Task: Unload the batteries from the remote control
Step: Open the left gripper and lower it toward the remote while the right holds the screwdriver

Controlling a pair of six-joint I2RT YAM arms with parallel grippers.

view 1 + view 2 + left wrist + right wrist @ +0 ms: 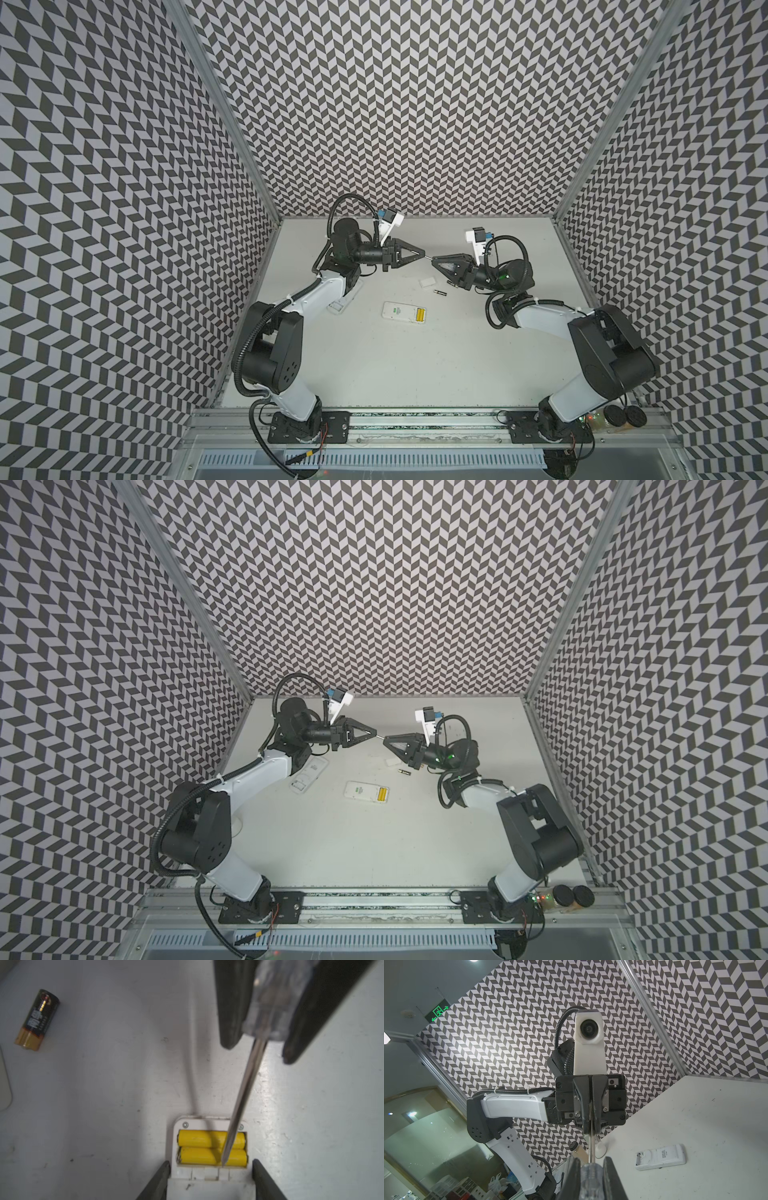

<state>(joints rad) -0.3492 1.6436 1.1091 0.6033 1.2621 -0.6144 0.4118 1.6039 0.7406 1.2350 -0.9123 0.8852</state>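
Observation:
The white remote control [405,311] lies face down mid-table, with two yellow batteries [420,316] in its open bay. A black battery with a gold end [439,293] lies loose behind it. Above the table my left gripper [422,252] is shut on the metal shaft of a screwdriver [428,257]. Facing it, my right gripper [434,261] is shut on the clear handle [591,1176]. The left wrist view differs: dark fingers [160,1180] flank the remote [212,1124], and the screwdriver tip hangs over the yellow batteries [199,1147].
A small white cover [428,282] lies beside the black battery. A second white remote [307,776] with an open bay lies by the left arm. Two black-lidded jars [569,895] stand on the front rail at the right. Patterned walls enclose three sides.

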